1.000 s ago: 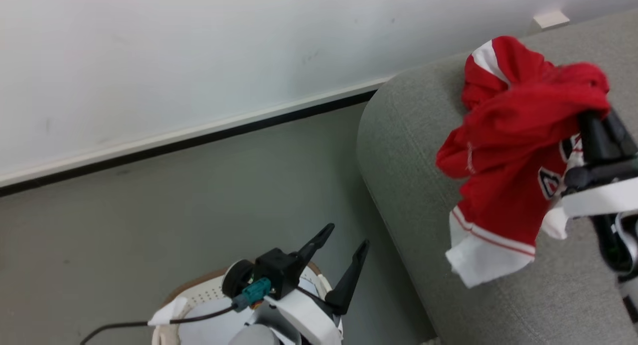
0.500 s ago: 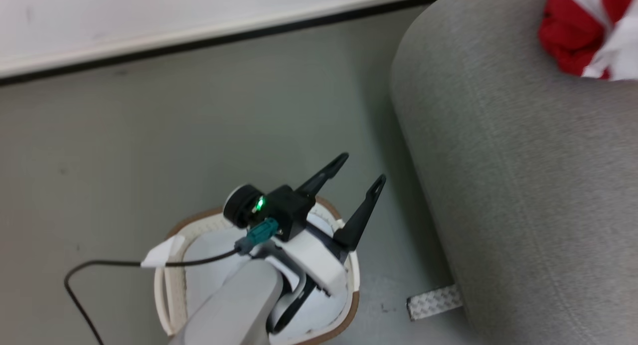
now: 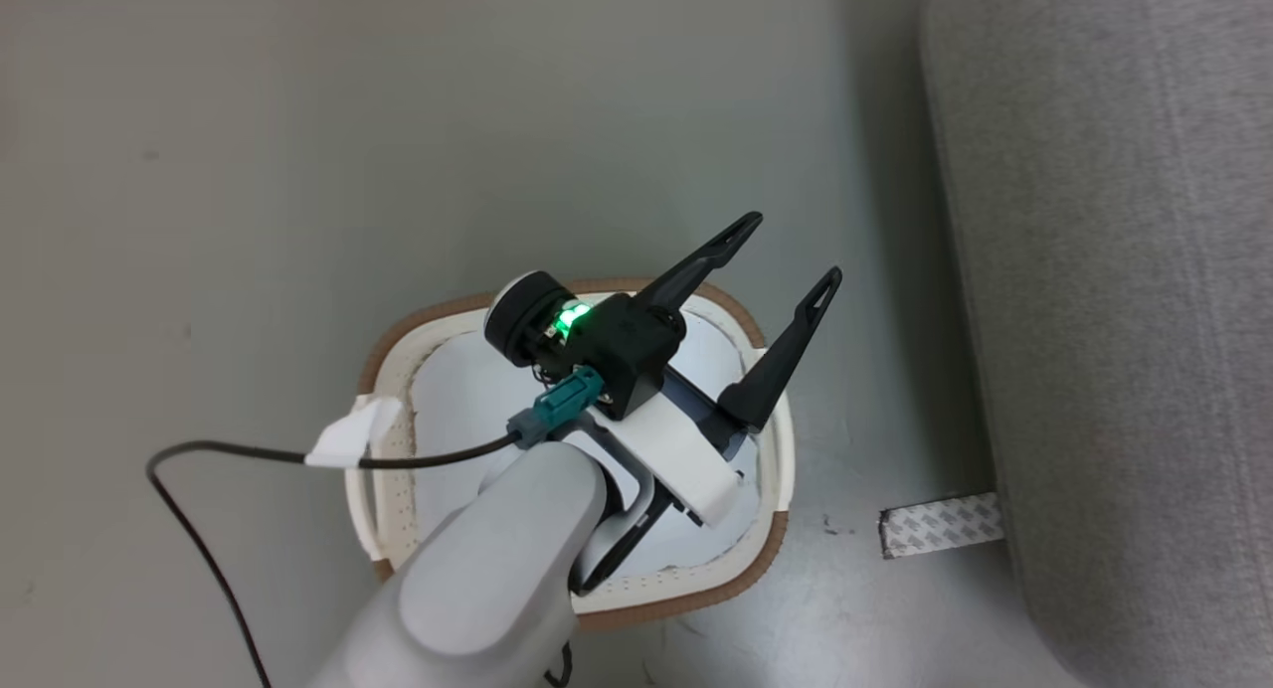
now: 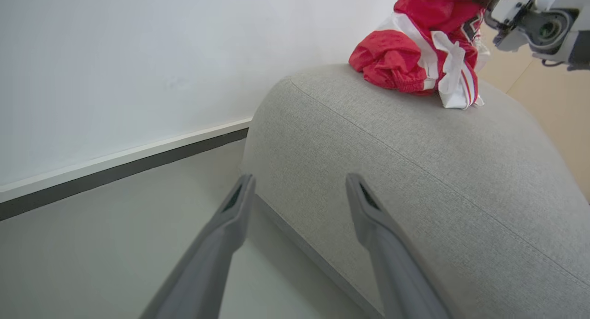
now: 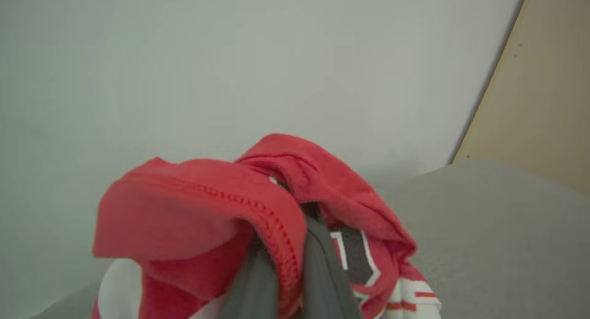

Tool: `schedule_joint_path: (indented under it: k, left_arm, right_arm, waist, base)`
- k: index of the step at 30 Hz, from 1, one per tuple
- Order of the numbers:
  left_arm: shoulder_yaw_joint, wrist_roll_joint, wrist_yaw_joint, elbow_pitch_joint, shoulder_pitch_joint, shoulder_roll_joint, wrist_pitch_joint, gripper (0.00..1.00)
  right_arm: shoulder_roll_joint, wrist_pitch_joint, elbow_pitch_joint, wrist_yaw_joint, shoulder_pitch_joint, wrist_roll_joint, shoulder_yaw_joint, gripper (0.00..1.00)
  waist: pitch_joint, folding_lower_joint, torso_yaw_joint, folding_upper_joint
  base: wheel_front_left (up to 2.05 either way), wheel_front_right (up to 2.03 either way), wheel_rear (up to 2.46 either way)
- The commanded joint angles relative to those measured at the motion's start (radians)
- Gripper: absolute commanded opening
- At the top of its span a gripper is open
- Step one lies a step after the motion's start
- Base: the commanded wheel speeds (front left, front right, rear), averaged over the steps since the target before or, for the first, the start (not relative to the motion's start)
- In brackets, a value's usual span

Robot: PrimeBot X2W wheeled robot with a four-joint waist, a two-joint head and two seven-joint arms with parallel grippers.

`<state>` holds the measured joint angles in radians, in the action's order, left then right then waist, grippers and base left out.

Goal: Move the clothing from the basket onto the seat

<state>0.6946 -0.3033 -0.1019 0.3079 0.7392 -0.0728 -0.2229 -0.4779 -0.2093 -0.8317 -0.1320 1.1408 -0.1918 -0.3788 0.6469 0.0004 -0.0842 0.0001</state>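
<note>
The red clothing (image 4: 410, 56) with white stripes hangs bunched from my right gripper (image 5: 288, 245), which is shut on a fold of it (image 5: 207, 203). Its lower end touches the rounded top of the grey seat (image 4: 415, 171). My right arm's wrist (image 4: 534, 14) shows to the right of the garment. My left gripper (image 3: 791, 249) is open and holds nothing, hovering over the oval cream basket (image 3: 686, 599) with the brown rim. In the left wrist view its fingers (image 4: 299, 178) point toward the seat's side. The seat's edge (image 3: 1124, 270) runs down the right of the head view.
A pale bluish-white cloth (image 3: 448, 400) lies inside the basket. A black cable (image 3: 229, 454) runs from my left wrist across the grey floor. A strip of patterned tape (image 3: 940, 524) lies on the floor by the seat's foot. A white wall with a dark baseboard (image 4: 115, 171) stands behind.
The head camera has tilted down, so the wall and the clothing have slid out of its picture and the basket sits in the middle. My left gripper stays open above the basket.
</note>
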Motion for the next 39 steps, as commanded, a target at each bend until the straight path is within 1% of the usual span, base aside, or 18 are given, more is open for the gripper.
schedule_joint_path:
  k: [1,2,3,4,5,8,10,12,14,16,20,24,26,30,32,37,39]
  left_arm:
    - [0.001,0.000,0.000,0.002,0.002,0.001,-0.009,1.00]
    - [0.004,-0.003,0.001,0.009,-0.001,0.002,-0.012,1.00]
    - [0.007,-0.005,0.001,0.015,-0.004,0.004,-0.013,1.00]
    - [0.009,-0.005,0.002,0.022,-0.008,0.005,-0.017,1.00]
    - [0.008,-0.007,0.004,0.028,-0.012,0.004,-0.020,1.00]
    - [0.005,-0.017,0.010,0.041,-0.034,0.000,-0.024,1.00]
    - [0.002,-0.023,0.013,0.048,-0.050,-0.004,-0.025,1.00]
    - [-0.003,-0.030,0.019,0.055,-0.071,-0.009,-0.030,1.00]
    - [-0.010,-0.041,0.024,0.057,-0.095,-0.014,-0.034,1.00]
    - [-0.019,-0.053,0.032,0.056,-0.123,-0.020,-0.034,1.00]
    - [-0.036,-0.070,0.048,0.055,-0.184,-0.033,-0.039,1.00]
    - [-0.059,-0.096,0.066,0.049,-0.253,-0.045,-0.042,1.00]
    - [-0.068,-0.109,0.075,0.049,-0.290,-0.052,-0.041,1.00]
    - [-0.097,-0.125,0.100,0.043,-0.361,-0.070,-0.042,1.00]
    - [-0.115,-0.129,0.110,0.041,-0.400,-0.078,-0.042,1.00]
    - [-0.166,-0.121,0.138,0.027,-0.498,-0.117,-0.041,1.00]
    - [-0.191,-0.118,0.148,0.021,-0.533,-0.131,-0.041,1.00]
  right_arm:
    - [-0.001,-0.009,-0.008,0.003,-0.013,0.015,-0.009,0.12]
    - [0.006,-0.018,-0.030,0.003,-0.026,0.035,-0.021,0.19]
    - [0.010,-0.026,-0.046,0.003,-0.040,0.059,-0.028,0.36]
    - [0.016,-0.034,-0.059,0.003,-0.052,0.077,-0.037,0.49]
    - [0.028,-0.041,-0.069,0.003,-0.065,0.093,-0.044,1.00]
    - [0.064,-0.050,-0.077,0.003,-0.091,0.122,-0.045,1.00]
    - [0.082,-0.055,-0.071,0.003,-0.116,0.125,-0.024,1.00]
    - [0.098,-0.056,-0.050,0.003,-0.154,0.136,0.019,1.00]
    - [0.110,-0.056,-0.001,0.003,-0.196,0.146,0.059,1.00]
    - [0.136,-0.056,0.057,0.003,-0.255,0.132,0.091,1.00]
    - [0.169,-0.056,0.200,0.003,-0.384,0.112,0.163,1.00]
    - [0.194,-0.055,0.326,0.003,-0.517,0.128,0.216,1.00]
    - [0.218,-0.055,0.378,0.003,-0.580,0.132,0.229,1.00]
    - [0.256,-0.054,0.456,0.003,-0.703,0.136,0.251,1.00]
    - [0.283,-0.054,0.488,0.003,-0.761,0.126,0.237,1.00]
    - [0.355,-0.055,0.534,0.003,-0.900,0.104,0.257,1.00]
    - [0.373,-0.055,0.543,0.003,-0.940,0.097,0.266,1.00]
  waist:
    - [0.001,-0.0004,0.010,-0.0001]
    - [-0.004,-0.0004,0.011,-0.0001]
    - [-0.011,-0.0004,0.013,-0.0001]
    - [-0.020,-0.0004,0.014,-0.0001]
    - [-0.030,-0.0004,0.013,-0.0001]
    - [-0.069,-0.0004,0.007,-0.0001]
    - [-0.098,-0.0004,-0.001,-0.0001]
    - [-0.133,-0.0004,-0.009,-0.0001]
    - [-0.169,-0.0004,-0.018,-0.0001]
    - [-0.210,-0.0004,-0.026,-0.0001]
    - [-0.298,-0.0004,-0.032,-0.0001]
    - [-0.384,-0.0004,-0.030,-0.0001]
    - [-0.429,-0.0004,-0.023,-0.0001]
    - [-0.506,-0.0004,-0.004,-0.0001]
    - [-0.545,-0.0004,0.008,-0.0001]
    - [-0.611,-0.0004,0.030,-0.0001]
    - [-0.625,-0.0004,0.037,-0.0001]
  base:
    - [0.00,0.00,0.00]
    - [0.00,0.00,0.00]
    - [0.00,0.00,0.00]
    - [0.00,0.00,0.00]
    - [0.00,0.00,0.00]
    - [0.00,0.00,0.00]
    - [0.00,0.00,0.00]
    - [0.00,0.00,0.00]
    - [0.00,0.00,0.00]
    - [0.00,0.00,0.00]
    - [0.00,0.00,0.00]
    - [0.00,0.00,0.00]
    - [0.00,0.00,0.00]
    - [0.00,0.00,0.00]
    - [0.00,0.00,0.00]
    - [0.00,0.00,0.00]
    - [0.00,0.00,0.00]
